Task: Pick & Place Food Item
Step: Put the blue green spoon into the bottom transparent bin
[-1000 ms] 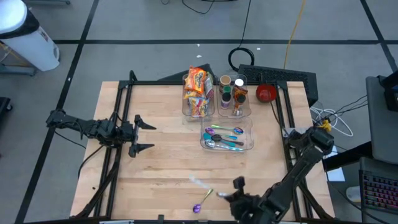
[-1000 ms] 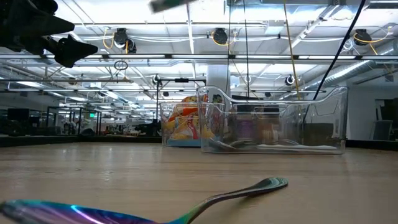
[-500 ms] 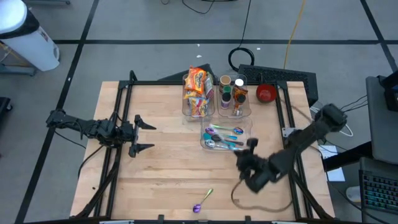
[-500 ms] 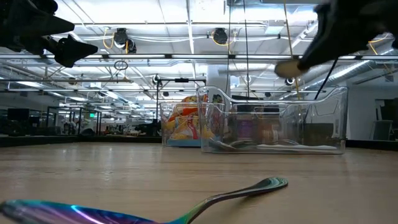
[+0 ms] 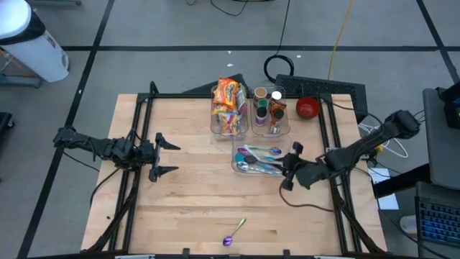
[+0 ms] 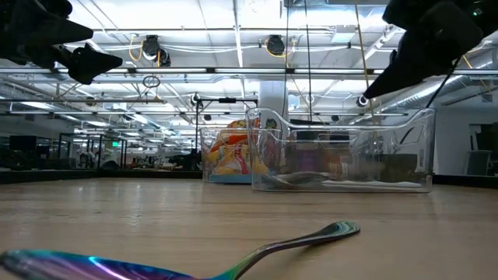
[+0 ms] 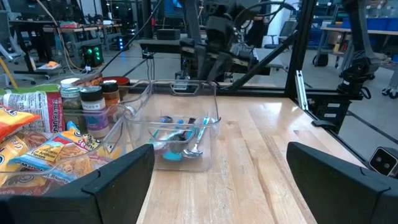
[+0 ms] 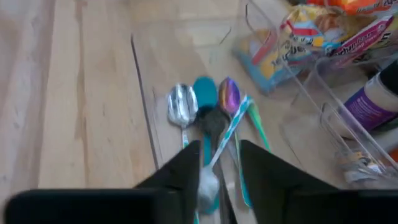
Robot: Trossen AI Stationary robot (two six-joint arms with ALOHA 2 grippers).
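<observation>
From the high view I see the worktop point(image 5: 187, 187) with my left hand point(image 5: 169, 153) parked over its left side, fingers spread wide and holding nothing. My right hand point(image 5: 290, 167) sits at the right end of the clear spoon tray point(image 5: 262, 159), just beside its rim; whether it grips anything I cannot tell from here. Behind the tray stand a clear bin of snack packets point(image 5: 228, 106) and a clear bin of jars point(image 5: 269, 109), with a red bowl point(image 5: 308, 108) to their right. One iridescent spoon point(image 5: 235, 232) lies alone near the front edge of the worktop, well apart from both hands.

In the low view that spoon point(image 6: 233, 260) lies flat in the foreground, and the tray point(image 6: 342, 152) stands beyond it with the snack packets point(image 6: 232, 155) behind.

The left wrist view shows the tray point(image 7: 180, 124) with spoons inside, snack packets point(image 7: 37, 149) and jars point(image 7: 90, 102) beside it.

The right wrist view looks down into the tray at several spoons point(image 8: 205, 112). The fingers point(image 8: 267, 177) stand slightly apart, with a spoon handle point(image 8: 227, 134) running between them; whether they grip it I cannot tell.
</observation>
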